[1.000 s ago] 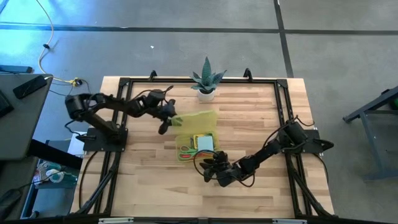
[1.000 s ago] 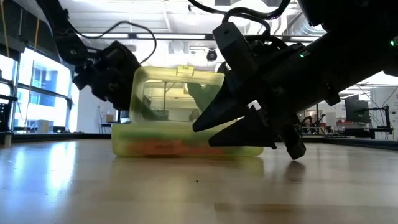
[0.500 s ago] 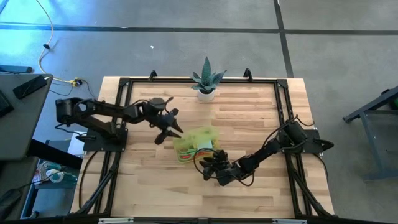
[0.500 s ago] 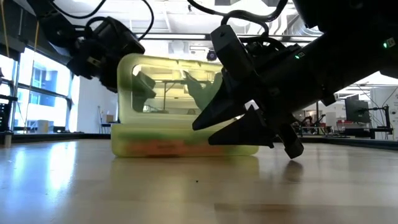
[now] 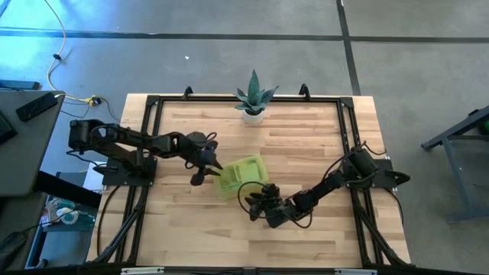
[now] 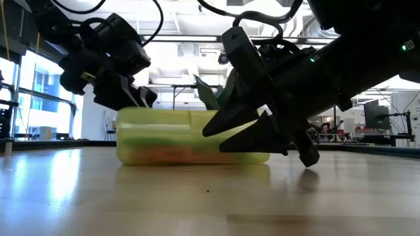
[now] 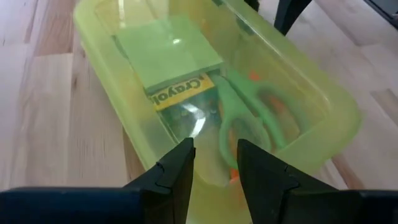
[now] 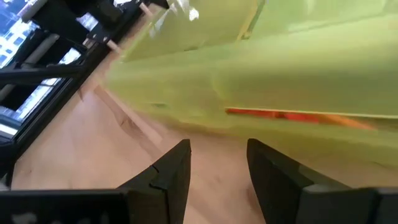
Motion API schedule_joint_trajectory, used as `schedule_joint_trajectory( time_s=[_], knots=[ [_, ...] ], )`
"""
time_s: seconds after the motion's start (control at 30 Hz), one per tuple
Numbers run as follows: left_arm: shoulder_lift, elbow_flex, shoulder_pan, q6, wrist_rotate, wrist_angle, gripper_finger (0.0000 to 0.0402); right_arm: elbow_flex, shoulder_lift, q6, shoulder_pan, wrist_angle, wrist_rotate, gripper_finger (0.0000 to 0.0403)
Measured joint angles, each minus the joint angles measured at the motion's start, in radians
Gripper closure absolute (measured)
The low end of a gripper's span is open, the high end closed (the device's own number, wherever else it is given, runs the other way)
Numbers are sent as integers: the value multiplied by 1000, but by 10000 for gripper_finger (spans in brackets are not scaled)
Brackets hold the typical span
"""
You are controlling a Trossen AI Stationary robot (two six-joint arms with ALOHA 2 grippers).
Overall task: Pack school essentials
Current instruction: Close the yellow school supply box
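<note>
Change: we have swung the case [image 5: 241,176] lid down; it stood upright a second ago.
High view: left gripper [image 5: 208,169] at the case's edge, right gripper [image 5: 263,200] just beside its other side on the counter [image 5: 306,145].
Low view: lid lies flat.
Left wrist view: fingers spread; scissors [image 7: 249,112] and notepad [image 7: 168,56] lie inside, just ahead.
Right wrist view: fingers spread, holding nothing; pencils [image 8: 292,115] inside.
Next: we should press evenly until it latches.

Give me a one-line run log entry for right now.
case: lid down, scissors and notepad inside | left gripper: open, at lid's left edge | right gripper: open, by case's front, empty
</note>
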Motion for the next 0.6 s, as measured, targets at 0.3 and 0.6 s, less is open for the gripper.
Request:
schedule_joint_trajectory(
  time_s=[0.3, 0.6],
  knots=[
    [-1, 1, 0, 1, -32, -28, 287, 0, -24, -35, 7, 0, -87, 253],
    [-1, 2, 1, 45, -148, -17, 287, 0, -97, -277, 2, 51, -80, 253]
  ],
)
